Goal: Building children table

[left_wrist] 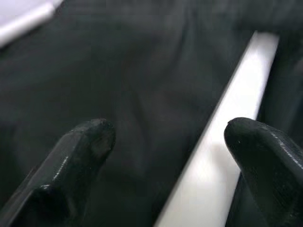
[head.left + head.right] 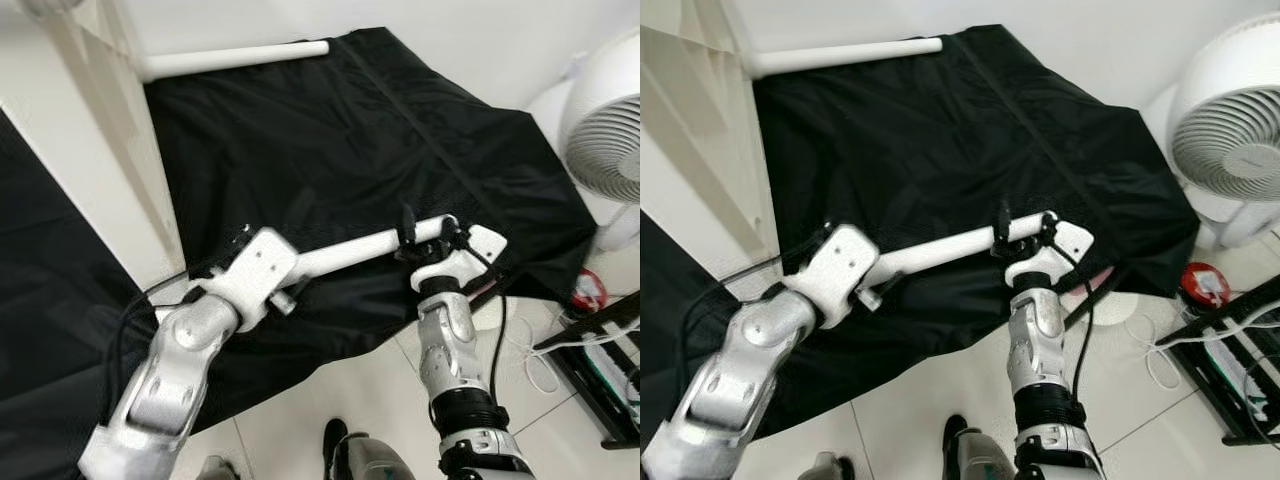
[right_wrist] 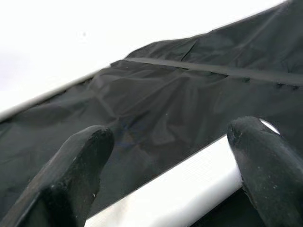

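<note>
A white table leg (image 2: 350, 250) lies slantwise across the black cloth (image 2: 330, 130) in front of me. My left gripper (image 1: 168, 137) is at its near end, open, and the leg (image 1: 227, 142) runs along one finger. At the far end my right gripper (image 3: 170, 137) is open too, one black finger (image 2: 407, 225) standing beside the leg (image 3: 189, 189) and the other at its tip. A second white leg (image 2: 235, 58) lies at the cloth's far edge by the wall.
A tall white panel (image 2: 110, 130) leans on the left, with more black cloth beyond it. On the right stand a white fan (image 2: 610, 130), a small red object (image 2: 588, 290), and a black rack with white cables (image 2: 600, 360) on the tiled floor.
</note>
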